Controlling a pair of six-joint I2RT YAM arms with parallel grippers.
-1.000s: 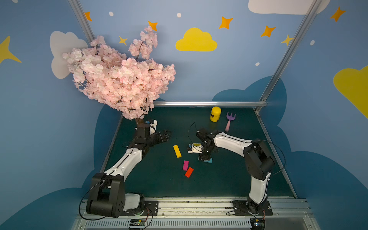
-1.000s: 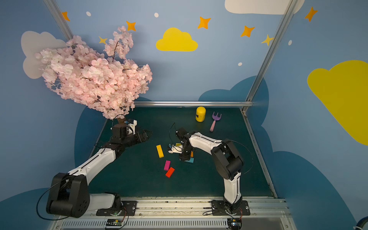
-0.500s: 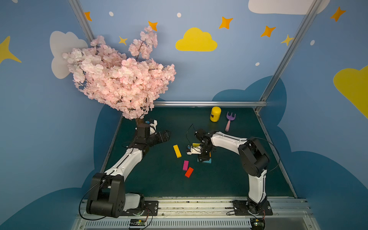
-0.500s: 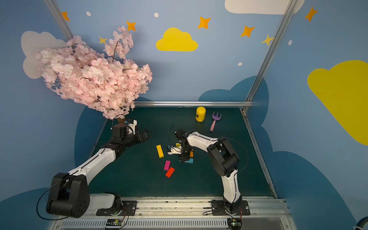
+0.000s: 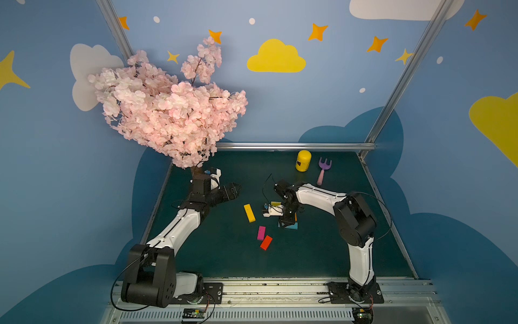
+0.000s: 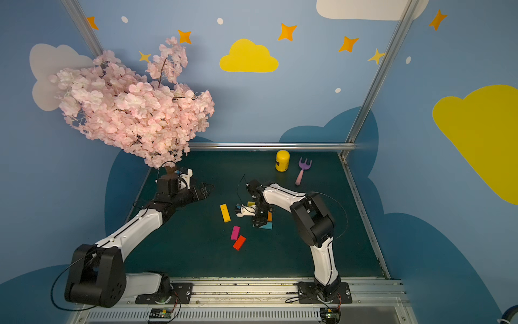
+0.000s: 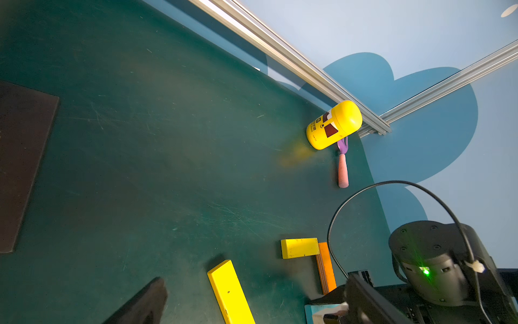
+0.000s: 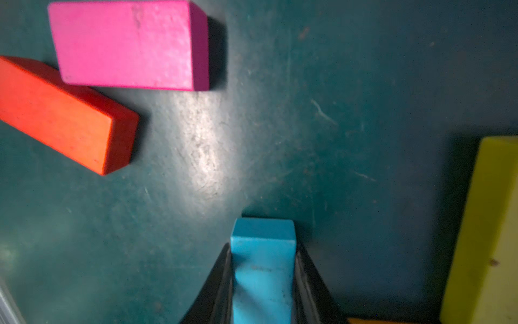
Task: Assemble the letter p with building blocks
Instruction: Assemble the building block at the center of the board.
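1. Little has changed over the last second. The right arm's elbow has been swung slightly inward, while the right hand [image 5: 286, 220] has been kept low over the same spot. No block has been shifted.
2. The teal block [image 8: 263, 263] is clamped between that hand's fingers [image 8: 215, 286], down at the table [image 5: 213, 261]. Whether it rests on the surface cannot be told; it probably does.
3. The placing of the teal block as the loop's closing side is judged to be in hand. The orange block [image 7: 326, 266] lies just behind the hand, with the short yellow block [image 7: 299, 248] touching its far end.
4. The long yellow block [image 5: 249, 213] lies tilted just beside the hand. The magenta block [image 8: 131, 45] and red block [image 8: 64, 115] lie ahead of the fingertips, close together but not in line, so the stem is not yet formed.
5. The left hand [image 5: 232, 191] is spread open and empty, well apart from the blocks.
6. The yellow can [image 5: 303, 160] and toy rake [image 5: 323, 171] stand well beyond the right hand, clear of the work.
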